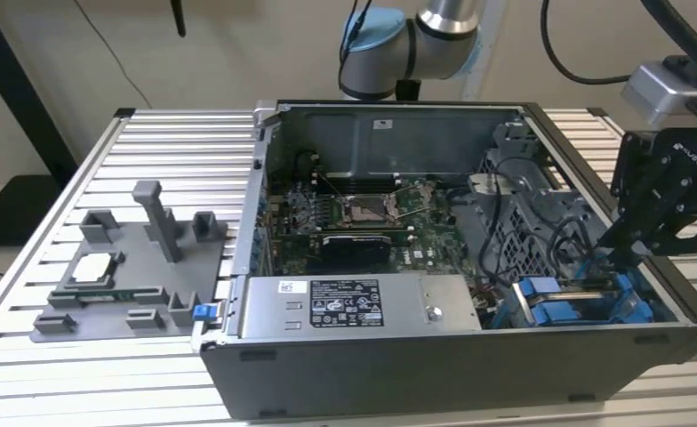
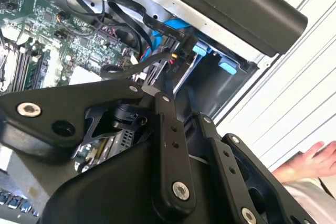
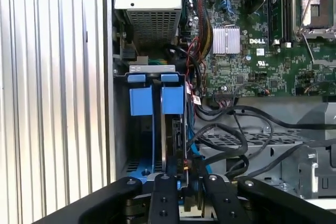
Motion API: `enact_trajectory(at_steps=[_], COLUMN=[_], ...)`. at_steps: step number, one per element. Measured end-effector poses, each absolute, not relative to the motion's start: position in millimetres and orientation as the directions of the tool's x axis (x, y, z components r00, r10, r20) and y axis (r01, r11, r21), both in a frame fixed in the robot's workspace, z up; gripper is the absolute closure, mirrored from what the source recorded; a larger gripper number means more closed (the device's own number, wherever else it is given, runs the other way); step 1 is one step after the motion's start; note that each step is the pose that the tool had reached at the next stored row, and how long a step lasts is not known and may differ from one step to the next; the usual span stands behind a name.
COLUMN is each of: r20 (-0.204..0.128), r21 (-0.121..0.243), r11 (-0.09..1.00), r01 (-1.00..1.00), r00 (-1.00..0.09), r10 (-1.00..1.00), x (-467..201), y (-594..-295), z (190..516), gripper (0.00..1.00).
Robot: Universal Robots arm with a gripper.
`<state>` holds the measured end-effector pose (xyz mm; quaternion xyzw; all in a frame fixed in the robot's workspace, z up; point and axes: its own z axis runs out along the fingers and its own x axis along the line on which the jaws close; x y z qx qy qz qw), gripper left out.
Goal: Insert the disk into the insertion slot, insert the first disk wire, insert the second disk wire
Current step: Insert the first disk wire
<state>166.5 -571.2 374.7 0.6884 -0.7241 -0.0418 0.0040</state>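
The insertion slot (image 1: 536,286), a grey drive cage with blue latches (image 3: 156,99), sits in the case's front corner at the exterior view's right. The disk (image 3: 175,136) stands on edge inside it, below one latch, in its blue carrier (image 3: 137,170). My gripper (image 1: 610,258) reaches down into the case at the cage's rear end. In the first wrist view the gripper (image 3: 189,181) has its fingers open near the black plug of a disk wire (image 3: 187,165) at the disk's back edge. The second wrist view shows a finger (image 2: 170,145) beside black cables with red and yellow leads (image 2: 171,59).
A grey labelled power-supply box (image 1: 361,307) fills the case front beside the cage. The motherboard (image 1: 361,213) lies behind it. Looped black cables (image 3: 231,135) cross a perforated housing near the cage. A grey fixture tray (image 1: 124,276) rests on the slatted table. A person's hand (image 2: 310,161) is outside the case.
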Motion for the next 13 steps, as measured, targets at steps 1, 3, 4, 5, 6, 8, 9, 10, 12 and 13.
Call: enact_trajectory(at_steps=[1, 3, 4, 5, 6, 8, 9, 10, 12, 13], r20=[-0.052, -0.052, -0.052, -0.052, -0.052, -0.052, -0.052, -0.052, -0.052, -0.052], r21=[0.066, 0.066, 0.066, 0.066, 0.066, 0.066, 0.067, 0.068, 0.071, 0.073], r11=[0.049, 0.049, 0.049, 0.049, 0.049, 0.049, 0.049, 0.049, 0.049, 0.049], r01=[-0.997, -0.997, -0.997, -0.997, -0.997, -0.997, -0.997, -0.996, -0.996, -0.996], r00=[-0.052, -0.052, -0.052, -0.052, -0.052, -0.052, -0.052, -0.052, -0.052, -0.052], r10=[-0.997, -0.997, -0.997, -0.997, -0.997, -0.997, -0.997, -0.997, -0.997, -0.997], x=[166, 166, 166, 166, 167, 169, 171, 174, 180, 184], y=[-571, -571, -571, -571, -571, -571, -571, -571, -571, -571], z=[375, 375, 375, 375, 375, 375, 375, 375, 375, 375], gripper=[0.00, 0.00, 0.00, 0.00, 0.00, 0.00, 0.00, 0.00, 0.00, 0.00])
